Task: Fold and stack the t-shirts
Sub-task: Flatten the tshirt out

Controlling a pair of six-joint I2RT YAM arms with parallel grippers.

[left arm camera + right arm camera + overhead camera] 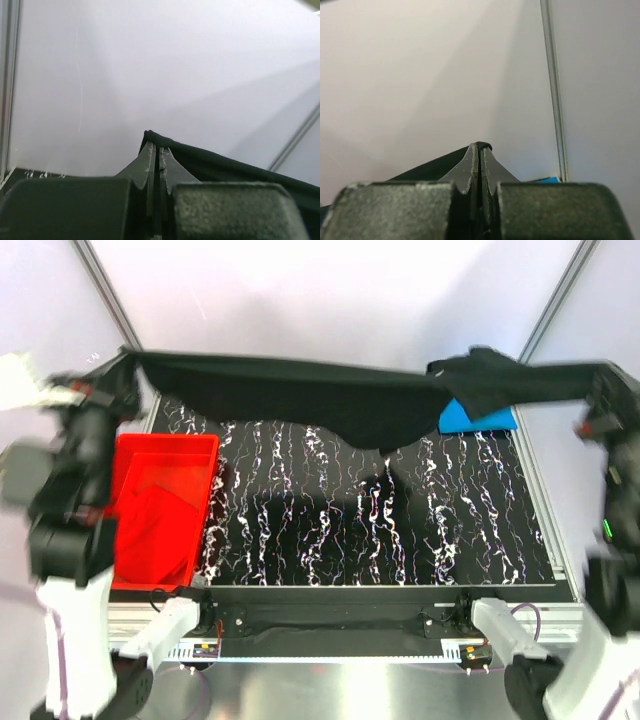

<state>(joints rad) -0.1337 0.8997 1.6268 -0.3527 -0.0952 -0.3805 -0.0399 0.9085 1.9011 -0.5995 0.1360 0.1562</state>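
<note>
The black t-shirt [330,400] hangs stretched in the air across the back of the table, held at both ends. My left gripper [128,358] is shut on its left end; the left wrist view shows black cloth [210,162] pinched between the fingertips. My right gripper [600,375] is shut on its right end, with a bunched part drooping near it; the cloth [427,167] shows in the right wrist view. A folded bright blue t-shirt [478,418] lies at the back right, partly under the black one. A red t-shirt [150,530] lies in the red tub [170,445].
The red plastic tub stands at the left edge of the black marbled table [380,530]. Metal frame posts [105,290] rise at the back corners. White walls enclose the space.
</note>
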